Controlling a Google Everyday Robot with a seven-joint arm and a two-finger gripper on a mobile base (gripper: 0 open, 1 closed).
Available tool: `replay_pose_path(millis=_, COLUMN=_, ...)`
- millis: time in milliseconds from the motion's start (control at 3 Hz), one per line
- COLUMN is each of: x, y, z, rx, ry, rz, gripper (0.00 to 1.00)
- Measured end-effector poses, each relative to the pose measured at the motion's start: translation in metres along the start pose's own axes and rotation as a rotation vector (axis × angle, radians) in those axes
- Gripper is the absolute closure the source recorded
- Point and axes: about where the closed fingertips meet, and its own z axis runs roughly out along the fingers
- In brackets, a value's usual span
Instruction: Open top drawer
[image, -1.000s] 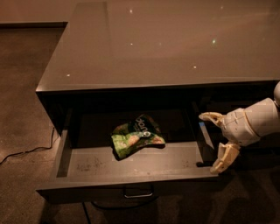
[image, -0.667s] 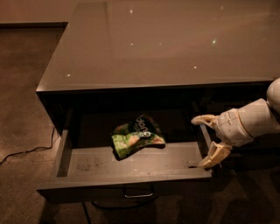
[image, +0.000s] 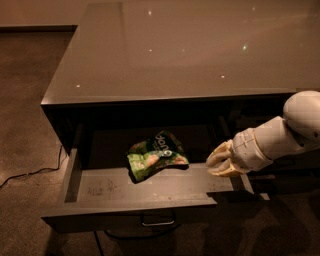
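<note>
Top drawer (image: 150, 189): stood pulled well out toward the near side from under the countertop (image: 190, 50). Its scuffed floor was exposed and its handle (image: 158, 220) was at the near centre, untouched by me. I judged the opening essentially done.

A green snack bag (image: 156, 159) lay inside, mid-floor, toward the far side.

My gripper (image: 218, 162) hung at the drawer's right end, just over the right side wall, well apart from the handle and right of the bag. It was clamped on nothing that I could see; whether it was apart or together I could not tell.

Risks, as judged:
- Dropping or drawing back low could catch the right wall and shove the drawer back in or rack it askew.
- Sweeping left could knock the bag.
- Any further pull might overrun the runners, since the drawer already looked near full travel.
</note>
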Motion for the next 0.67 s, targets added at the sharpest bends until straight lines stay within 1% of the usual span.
replay_pose_path(millis=333, x=-0.003, y=0.003, z=0.017, rx=-0.026, ry=-0.004, rz=-0.023, gripper=0.89)
replay_pose_path(millis=667, x=-0.002, y=0.001, z=0.034, rx=-0.051, ry=-0.022, rz=-0.039, gripper=1.0)
